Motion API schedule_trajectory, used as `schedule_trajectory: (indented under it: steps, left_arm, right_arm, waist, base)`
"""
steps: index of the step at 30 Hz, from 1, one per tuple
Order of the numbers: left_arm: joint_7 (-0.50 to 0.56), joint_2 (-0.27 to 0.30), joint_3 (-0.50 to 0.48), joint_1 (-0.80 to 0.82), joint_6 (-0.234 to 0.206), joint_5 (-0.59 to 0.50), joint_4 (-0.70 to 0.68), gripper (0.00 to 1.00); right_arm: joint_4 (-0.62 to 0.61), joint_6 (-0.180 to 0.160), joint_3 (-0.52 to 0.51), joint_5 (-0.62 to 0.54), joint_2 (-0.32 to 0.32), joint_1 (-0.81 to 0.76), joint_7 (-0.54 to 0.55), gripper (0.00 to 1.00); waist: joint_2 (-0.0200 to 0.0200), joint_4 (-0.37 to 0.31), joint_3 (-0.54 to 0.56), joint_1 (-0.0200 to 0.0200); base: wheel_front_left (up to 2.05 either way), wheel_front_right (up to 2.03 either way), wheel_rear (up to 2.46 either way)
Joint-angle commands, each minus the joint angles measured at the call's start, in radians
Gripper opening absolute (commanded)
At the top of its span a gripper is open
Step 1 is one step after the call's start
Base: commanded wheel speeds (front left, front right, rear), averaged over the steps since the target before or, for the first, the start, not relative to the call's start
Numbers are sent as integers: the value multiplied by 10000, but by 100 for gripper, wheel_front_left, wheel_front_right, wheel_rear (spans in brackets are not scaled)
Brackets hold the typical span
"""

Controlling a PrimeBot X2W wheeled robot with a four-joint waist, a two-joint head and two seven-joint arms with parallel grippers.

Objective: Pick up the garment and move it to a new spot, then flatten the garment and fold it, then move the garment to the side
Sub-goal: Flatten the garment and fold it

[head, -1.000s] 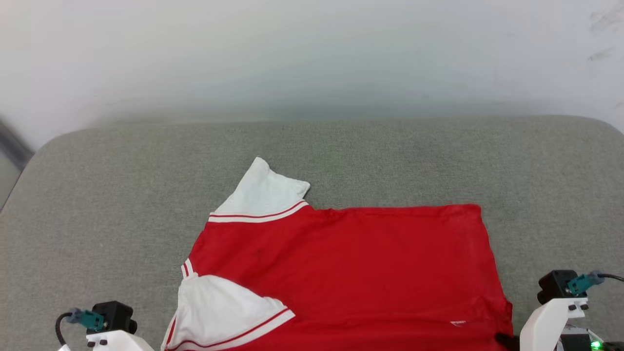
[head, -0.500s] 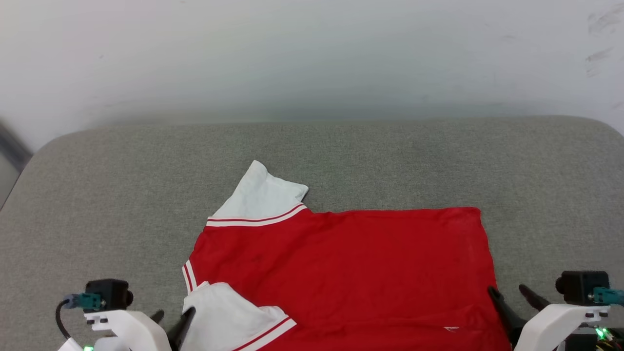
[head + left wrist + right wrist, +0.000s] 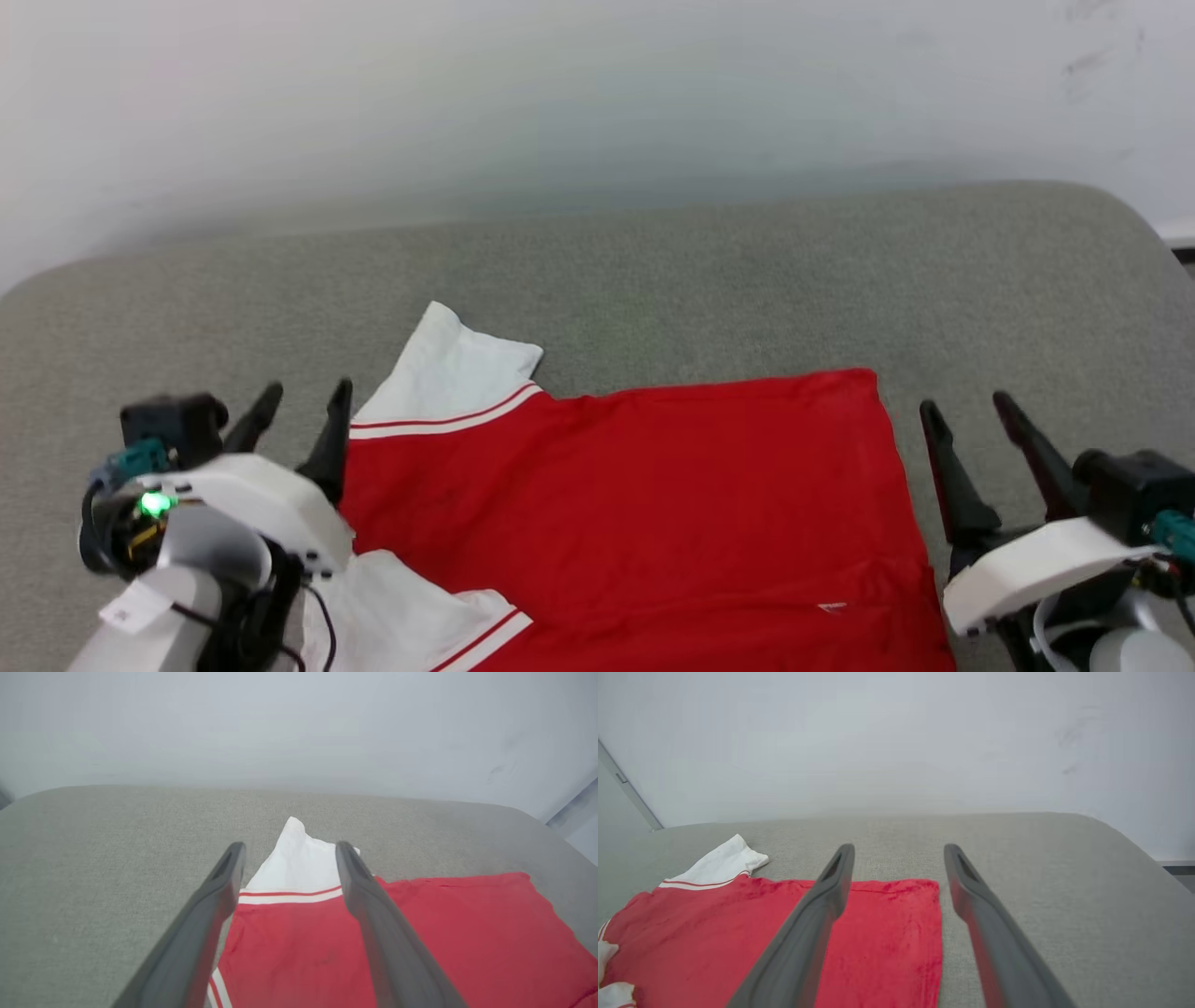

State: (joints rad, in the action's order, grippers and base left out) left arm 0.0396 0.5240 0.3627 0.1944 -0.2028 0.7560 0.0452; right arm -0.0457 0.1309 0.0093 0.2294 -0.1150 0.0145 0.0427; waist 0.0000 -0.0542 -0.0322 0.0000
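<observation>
The garment [image 3: 635,523] is a red shirt with white, red-striped sleeves, lying folded flat on the grey cushion, its plain red face up. One white sleeve [image 3: 448,373] points away from me; another sleeve [image 3: 411,616] lies on the near left part. My left gripper [image 3: 308,397] hovers open just off the garment's left edge, its fingers framing the far sleeve [image 3: 299,868] in the left wrist view. My right gripper [image 3: 966,406] stands open beside the garment's right edge [image 3: 936,933]. Nothing sits between either pair of fingers.
The grey cushion [image 3: 700,280] stretches wide beyond the garment, with rounded corners at the far left and right. A pale wall [image 3: 597,93] rises right behind it. A dark strip of floor edge [image 3: 1178,870] shows past the cushion's right side.
Both grippers have opened and let go of the garment's near edge, then risen with fingers pointing away from me. The head camera has shifted, so the whole scene sits further left.
</observation>
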Motion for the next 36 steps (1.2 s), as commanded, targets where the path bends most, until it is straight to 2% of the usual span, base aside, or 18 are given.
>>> schedule_trajectory:
  steps: [1,6,10,17,23,30,35,36]
  left_arm:
    - [-93,-24,0,310,33,-122,75,100]
    - [-86,-98,32,1733,338,-321,718,100]
    - [465,46,67,2929,823,-132,1492,100]
    - [2696,521,155,5043,1807,665,3077,100]
    - [5342,930,514,6471,2177,1191,4398,100]
    - [7768,1591,934,7106,1926,1297,5404,100]
    - [9103,1498,1234,6673,1508,1546,5862,100]
    - [9289,1449,1318,6565,1438,1569,5901,47]
  right_arm:
    - [-161,-4,-15,-60,87,235,-71,100]
    - [-650,-4,-63,-82,326,783,-142,100]
    - [-720,-4,15,-78,443,1217,-283,100]
    - [-595,-2,102,2,574,1712,-559,100]
    - [-391,-2,215,125,638,1912,-817,100]
    - [4,-4,392,533,659,1929,-1181,100]
    - [268,-4,394,829,659,1988,-1363,100]
    - [313,-2,402,836,659,2017,-1371,100]
  waist:
    - [0,-239,-399,0]
    - [0,-641,-1428,0]
    - [0,-1022,-2231,0]
    - [0,-1627,-3161,0]
    - [0,-2016,-3572,0]
    - [0,-2493,-3910,0]
    - [0,-2643,-4083,0]
    - [0,-2661,-4103,0]
  base:
    - [0,0,0]
    - [0,0,0]
    - [0,0,0]
    - [0,0,0]
    - [0,0,0]
    - [0,0,0]
    - [0,0,0]
    - [0,0,0]
